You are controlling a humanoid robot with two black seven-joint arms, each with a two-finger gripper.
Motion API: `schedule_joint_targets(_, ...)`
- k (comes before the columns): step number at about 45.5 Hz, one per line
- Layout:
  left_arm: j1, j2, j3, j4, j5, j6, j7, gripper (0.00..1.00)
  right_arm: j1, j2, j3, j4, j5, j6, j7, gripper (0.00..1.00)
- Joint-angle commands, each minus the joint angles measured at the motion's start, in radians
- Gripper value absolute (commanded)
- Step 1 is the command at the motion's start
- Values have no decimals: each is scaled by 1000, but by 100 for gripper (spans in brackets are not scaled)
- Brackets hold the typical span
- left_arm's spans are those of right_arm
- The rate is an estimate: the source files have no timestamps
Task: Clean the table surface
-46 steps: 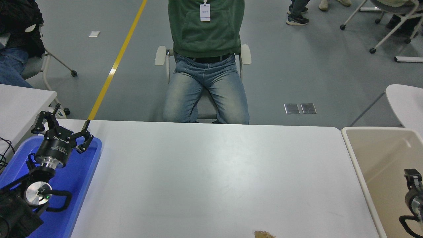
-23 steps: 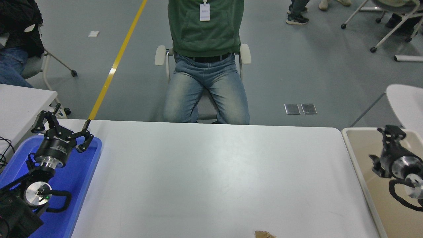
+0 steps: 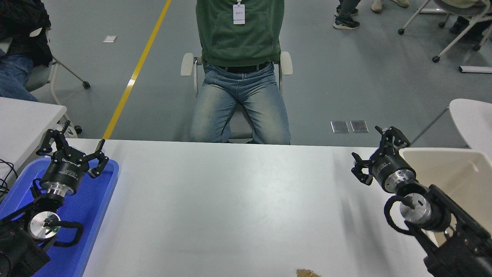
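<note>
White table surface (image 3: 238, 207), brown scrap (image 3: 307, 273) at near edge.

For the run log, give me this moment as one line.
right hand: open, over table far right | left hand: open, over blue tray | brown scrap: near edge

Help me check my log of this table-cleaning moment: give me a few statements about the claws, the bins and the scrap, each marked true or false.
1. The right claw is open over the table surface's far right corner. True.
2. The left claw grips a cloth. False: it is open and empty, above the blue bin.
3. A small brown scrap lies at the table's near edge. True.
4. The beige bin stands left of the table. False: it stands at the right.
5. The seated person has a hand on the table. False: no hand shows on it.
</note>
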Motion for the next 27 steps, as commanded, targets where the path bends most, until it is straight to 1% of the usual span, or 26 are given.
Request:
schedule_joint_targets(1, 0, 0, 0, 0, 0, 0, 0, 100, -15, 88, 23, 2, -16, 1, 37, 100)
schedule_joint_targets(12, 0, 0, 0, 0, 0, 0, 0, 100, -17, 68, 3, 3, -22, 1, 41, 100)
schedule_joint_targets(21, 0, 0, 0, 0, 0, 0, 0, 100, -17, -69, -150, 21, -158, 1, 40, 100)
schedule_joint_targets(27, 0, 0, 0, 0, 0, 0, 0, 100, -34, -165, -245, 90, -264, 1, 40, 100)
